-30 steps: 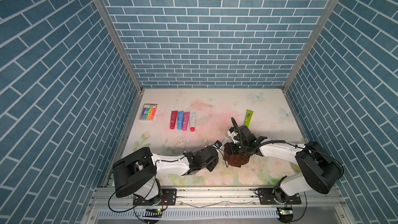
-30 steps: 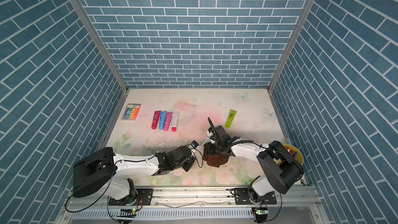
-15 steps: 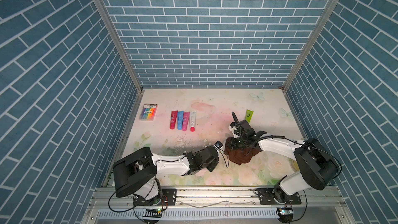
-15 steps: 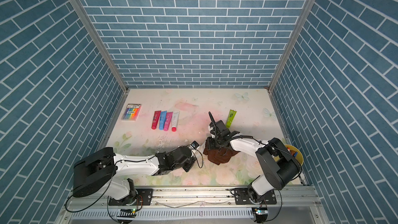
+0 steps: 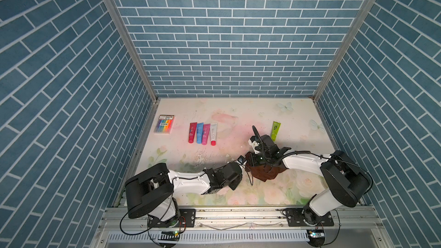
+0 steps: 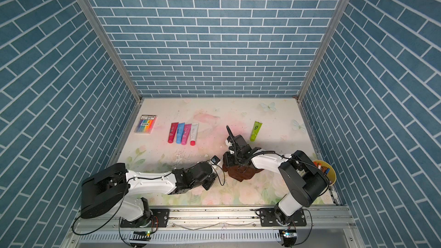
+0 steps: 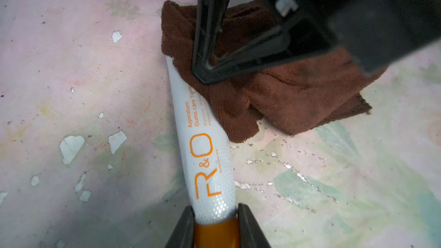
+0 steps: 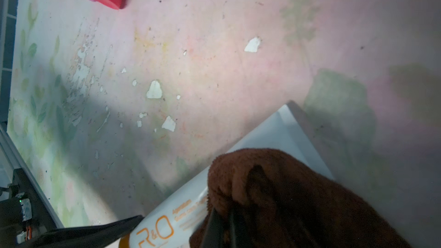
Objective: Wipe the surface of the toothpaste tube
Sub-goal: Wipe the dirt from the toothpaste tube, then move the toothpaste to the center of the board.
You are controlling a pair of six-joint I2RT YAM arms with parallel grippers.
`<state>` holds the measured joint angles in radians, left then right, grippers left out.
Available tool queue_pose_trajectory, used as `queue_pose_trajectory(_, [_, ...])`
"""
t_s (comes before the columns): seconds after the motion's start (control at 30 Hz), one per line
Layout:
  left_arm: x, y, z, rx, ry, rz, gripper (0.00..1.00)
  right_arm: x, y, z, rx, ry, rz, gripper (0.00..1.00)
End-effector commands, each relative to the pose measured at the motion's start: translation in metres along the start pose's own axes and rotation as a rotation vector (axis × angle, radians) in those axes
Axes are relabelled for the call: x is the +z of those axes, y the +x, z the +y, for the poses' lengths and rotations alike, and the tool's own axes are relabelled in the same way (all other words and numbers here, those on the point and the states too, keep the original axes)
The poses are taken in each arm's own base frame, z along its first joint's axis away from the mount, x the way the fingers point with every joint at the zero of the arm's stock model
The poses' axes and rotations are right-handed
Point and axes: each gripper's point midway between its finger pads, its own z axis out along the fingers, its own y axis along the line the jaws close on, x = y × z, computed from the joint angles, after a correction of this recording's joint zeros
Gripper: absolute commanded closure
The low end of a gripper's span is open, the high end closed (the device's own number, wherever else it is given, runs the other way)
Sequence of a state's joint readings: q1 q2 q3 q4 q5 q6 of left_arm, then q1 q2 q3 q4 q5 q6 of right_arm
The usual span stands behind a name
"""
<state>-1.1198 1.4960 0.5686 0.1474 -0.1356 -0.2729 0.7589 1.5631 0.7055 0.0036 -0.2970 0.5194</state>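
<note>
The white plastic toothpaste tube with orange lettering (image 7: 206, 163) lies on the floral tabletop (image 7: 71, 72) near its front middle, between the two arms. The left gripper (image 7: 214, 213) is clamped on the tube at its orange-capped end. The right gripper (image 8: 225, 215), jaws together, pinches the brown terry cloth (image 7: 291, 96) — it lies across the tube near its crimped end.
</note>
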Motion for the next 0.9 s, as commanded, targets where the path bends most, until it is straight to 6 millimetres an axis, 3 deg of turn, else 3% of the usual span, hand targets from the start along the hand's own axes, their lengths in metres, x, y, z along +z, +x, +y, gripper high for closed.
queue_pose_trajectory(0.0, [0.005, 0.015, -0.014, 0.059, 0.057, 0.062, 0.97, 0.012, 0.069, 0.038, -0.015, -0.173, 0.208, 1.00])
queue_pose_trajectory(0.17, [0.005, 0.015, -0.013, 0.054, 0.049, 0.064, 0.97, 0.011, 0.083, 0.060, -0.028, -0.259, 0.225, 1.00])
queue_pose_trajectory(0.27, [0.004, 0.014, -0.013, 0.053, 0.048, 0.062, 0.97, 0.010, 0.086, 0.061, -0.027, -0.273, 0.222, 1.00])
queue_pose_trajectory(0.37, [0.004, 0.014, -0.011, 0.049, 0.041, 0.060, 0.98, 0.013, 0.086, 0.042, -0.013, -0.191, 0.228, 1.00])
queue_pose_trajectory(0.47, [0.002, 0.014, -0.010, 0.042, 0.034, 0.055, 0.98, 0.010, 0.075, 0.007, 0.070, -0.102, 0.187, 1.00])
queue_pose_trajectory(0.63, [0.002, 0.014, -0.004, 0.026, 0.001, 0.051, 0.99, -0.018, 0.055, -0.046, 0.162, 0.083, 0.050, 1.00])
queue_pose_trajectory(0.87, [-0.001, 0.004, 0.027, -0.084, -0.189, 0.043, 1.00, -0.039, 0.062, -0.048, 0.151, 0.137, 0.069, 1.00])
